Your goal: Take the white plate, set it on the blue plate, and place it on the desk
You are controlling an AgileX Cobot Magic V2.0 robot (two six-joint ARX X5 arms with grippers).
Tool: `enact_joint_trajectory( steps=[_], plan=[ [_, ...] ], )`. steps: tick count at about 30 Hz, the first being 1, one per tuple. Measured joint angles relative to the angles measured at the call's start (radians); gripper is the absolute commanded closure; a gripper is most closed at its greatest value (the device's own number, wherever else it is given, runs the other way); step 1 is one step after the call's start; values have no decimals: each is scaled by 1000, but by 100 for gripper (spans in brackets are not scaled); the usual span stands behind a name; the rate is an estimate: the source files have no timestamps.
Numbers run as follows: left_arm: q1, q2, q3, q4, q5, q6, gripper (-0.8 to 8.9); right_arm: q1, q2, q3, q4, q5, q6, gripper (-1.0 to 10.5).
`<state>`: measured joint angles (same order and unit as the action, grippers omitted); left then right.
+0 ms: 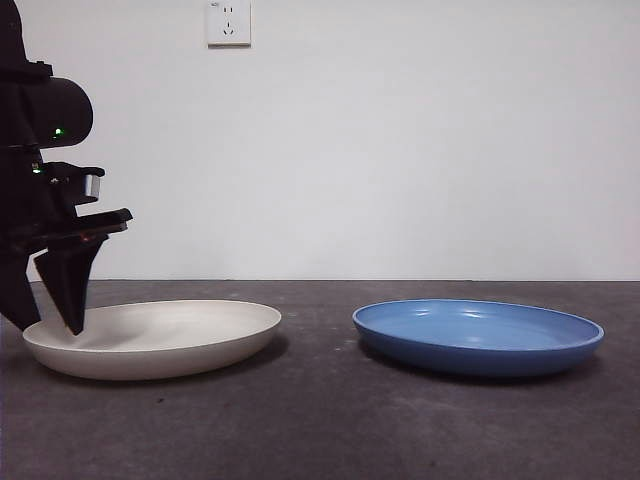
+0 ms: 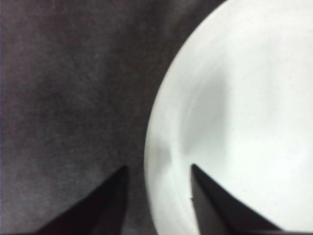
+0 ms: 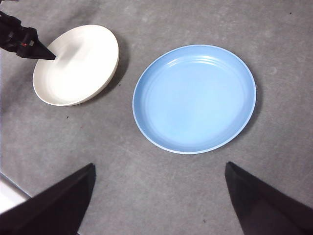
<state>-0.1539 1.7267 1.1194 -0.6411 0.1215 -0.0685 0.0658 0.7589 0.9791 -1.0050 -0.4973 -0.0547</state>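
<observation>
Front view: the white plate (image 1: 152,338) sits flat on the desk (image 1: 320,420) at the left, and the blue plate (image 1: 478,335) lies well apart to its right, with nothing on it. The left gripper (image 1: 48,318) hangs low at the white plate's far-left rim, one dark jaw outside the rim and one just inside.

Left wrist view: the left gripper (image 2: 157,171) is spread open, its jaws straddling the rim of the white plate (image 2: 234,117); they grip nothing yet.

Right wrist view: the right gripper (image 3: 159,169) hovers high over the desk (image 3: 146,196), jaws wide apart and empty. Beyond it the blue plate (image 3: 194,98) is bare; the white plate (image 3: 76,63) lies to its left with the left gripper (image 3: 41,51) at its edge.

Progress: nothing appears done; the white plate is not yet lifted.

Left to do: close on the rim, lift, carry to the blue plate, then set it on the desk.
</observation>
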Motion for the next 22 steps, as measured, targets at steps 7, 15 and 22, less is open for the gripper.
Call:
enact_joint_trajectory(
  steps=[7, 15, 22],
  plan=[
    [0, 0, 0, 1, -4, -1, 799, 0, 0, 0, 0, 0, 0, 522],
    [3, 0, 1, 2, -4, -27, 799, 0, 0, 0, 0, 0, 0, 522],
    [3, -73, 8, -8, -5, -32, 799, 0, 0, 0, 0, 0, 0, 522]
  ],
)
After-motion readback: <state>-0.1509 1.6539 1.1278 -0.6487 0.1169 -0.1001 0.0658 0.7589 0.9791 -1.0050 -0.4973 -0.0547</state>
